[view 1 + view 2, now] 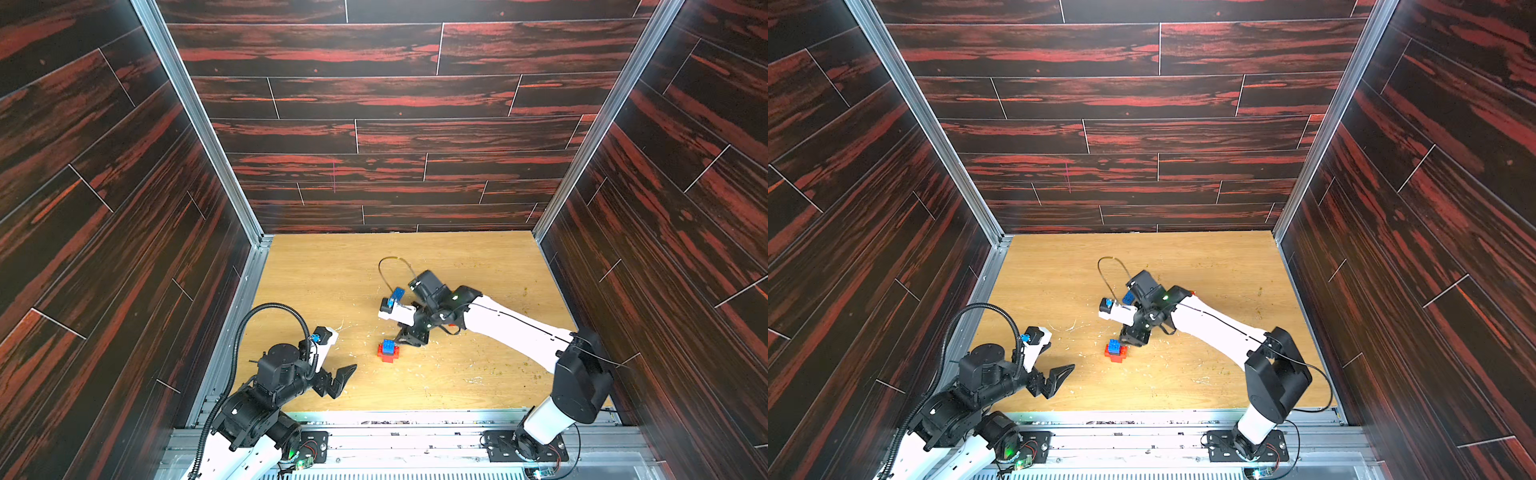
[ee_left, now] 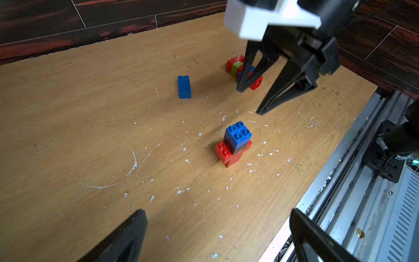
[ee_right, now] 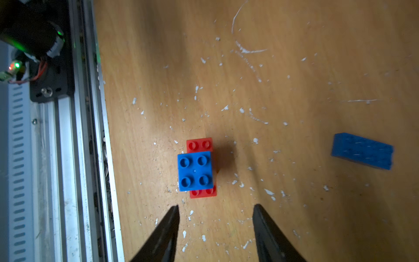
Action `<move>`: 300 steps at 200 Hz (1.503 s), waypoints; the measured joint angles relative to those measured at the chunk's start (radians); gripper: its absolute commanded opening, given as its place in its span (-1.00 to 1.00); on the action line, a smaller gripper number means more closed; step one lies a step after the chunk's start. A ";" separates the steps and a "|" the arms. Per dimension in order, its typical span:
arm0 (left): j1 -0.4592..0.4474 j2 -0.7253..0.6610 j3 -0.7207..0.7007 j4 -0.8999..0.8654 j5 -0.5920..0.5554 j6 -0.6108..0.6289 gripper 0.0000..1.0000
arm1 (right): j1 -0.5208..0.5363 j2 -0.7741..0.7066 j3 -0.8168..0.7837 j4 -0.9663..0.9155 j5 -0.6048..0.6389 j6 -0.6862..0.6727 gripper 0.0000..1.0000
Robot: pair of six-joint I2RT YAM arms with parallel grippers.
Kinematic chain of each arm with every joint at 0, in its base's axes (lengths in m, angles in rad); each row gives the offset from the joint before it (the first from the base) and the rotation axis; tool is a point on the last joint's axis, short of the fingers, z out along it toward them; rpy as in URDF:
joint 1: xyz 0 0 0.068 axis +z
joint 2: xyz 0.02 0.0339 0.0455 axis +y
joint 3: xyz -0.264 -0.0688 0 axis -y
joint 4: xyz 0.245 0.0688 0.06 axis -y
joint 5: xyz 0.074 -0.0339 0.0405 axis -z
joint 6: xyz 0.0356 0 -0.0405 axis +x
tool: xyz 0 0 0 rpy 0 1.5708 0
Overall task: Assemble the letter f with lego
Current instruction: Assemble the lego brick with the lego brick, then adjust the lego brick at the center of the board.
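A short stack (image 1: 387,351) of lego stands upright on the wooden counter (image 1: 457,270), toward its near edge and roughly between the two arms. Its base is a red brick, with a red oblong brick (image 2: 226,156) on top of it. A black brick (image 2: 237,149) sits on that, and a blue square brick (image 2: 238,133) with four studs caps it. In the right wrist view the blue square brick (image 3: 195,171) covers the middle of the red oblong brick (image 3: 199,145), whose two ends show on either side.

The right hand (image 2: 250,99) hangs just beside the stack, on the side away from the near edge. Its jaws are parted with nothing between them, and neither finger touches the bricks. In the right wrist view the stack lies just ahead of the right hand (image 3: 215,207), not between its fingers.

A blue oblong brick (image 2: 184,87) lies flat on its own with its studs up, well apart from the stack and farther back on the counter. Behind one finger of the right hand lies a cluster (image 2: 235,62) of bricks: red ones, a lime green brick (image 2: 237,67) and a blue one. It is partly hidden, so I cannot tell whether these are pressed together or only touching.

The left hand (image 1: 338,380) hovers near the front left of the counter. Its jaws are spread wide and empty, well apart from every brick.

White flecks and curved scratches mark the counter around the stack.
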 measured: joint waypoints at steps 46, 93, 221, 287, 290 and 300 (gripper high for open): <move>0.000 0.000 0.000 0.000 -0.001 0.000 1.00 | -0.060 0.053 0.115 -0.026 0.054 0.044 0.05; -0.001 0.000 0.000 0.000 -0.002 0.000 1.00 | -0.153 0.261 0.366 -0.057 0.154 0.147 0.09; -0.007 -0.004 0.000 0.000 -0.011 0.000 1.00 | -0.195 0.807 0.975 -0.344 0.367 0.512 -0.49; -0.007 -0.004 0.000 0.000 -0.012 0.000 1.00 | -0.202 0.806 0.879 -0.335 0.386 0.603 -1.00; -0.007 -0.004 0.000 0.000 -0.012 0.000 1.00 | -0.202 0.806 0.875 -0.334 0.386 0.604 -1.00; -0.007 -0.004 0.000 0.000 -0.012 0.000 1.00 | -0.202 0.806 0.862 -0.330 0.386 0.611 -1.00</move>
